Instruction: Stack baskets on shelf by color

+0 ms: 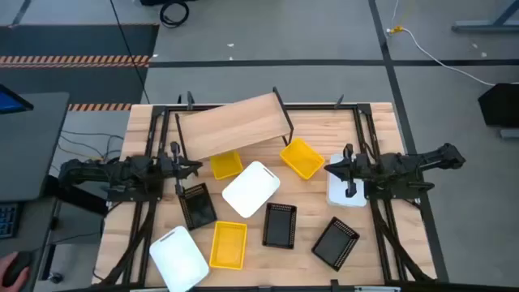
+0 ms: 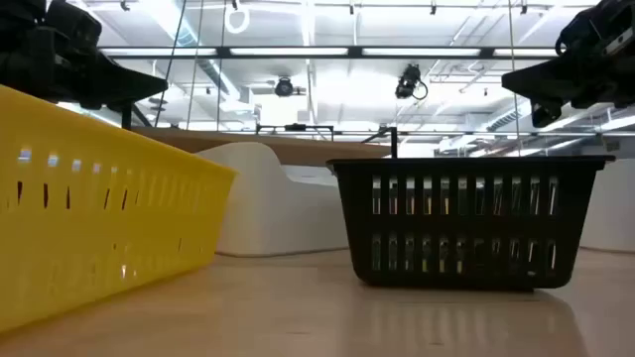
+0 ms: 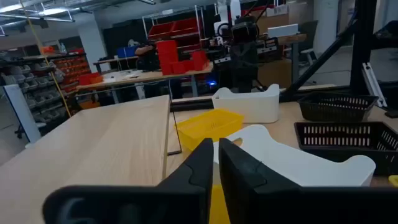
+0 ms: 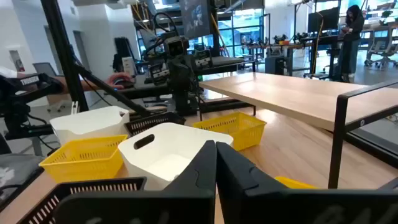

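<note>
Both claws are pinched shut on nothing. The left claw point(image 1: 197, 168) hangs over the worktop's left side, just off the shelf's near-left corner; the right claw point(image 1: 328, 169) mirrors it toward the right edge, beside a white basket point(image 1: 342, 193).

Looks like nothing's been stacked yet. The shelf point(image 1: 233, 126) sits skewed along the far edge with its top bare, so my guess is this is the very start: pick a basket, open up, drop down on its rim.

Closest to the left claw are a yellow basket point(image 1: 226, 165) poking out from under the shelf and a black basket point(image 1: 197, 206) nearer the front. Another yellow one point(image 1: 302, 157) is just left of the right claw.

The rest are scattered mid-worktop and toward the front edge: a big white one point(image 1: 251, 190), a white one at the front-left point(image 1: 179, 256), a yellow one point(image 1: 229, 244), two black ones point(image 1: 280, 225) point(image 1: 336, 242). They're packed close and tilted every which way, so neighbours could get bumped.
</note>
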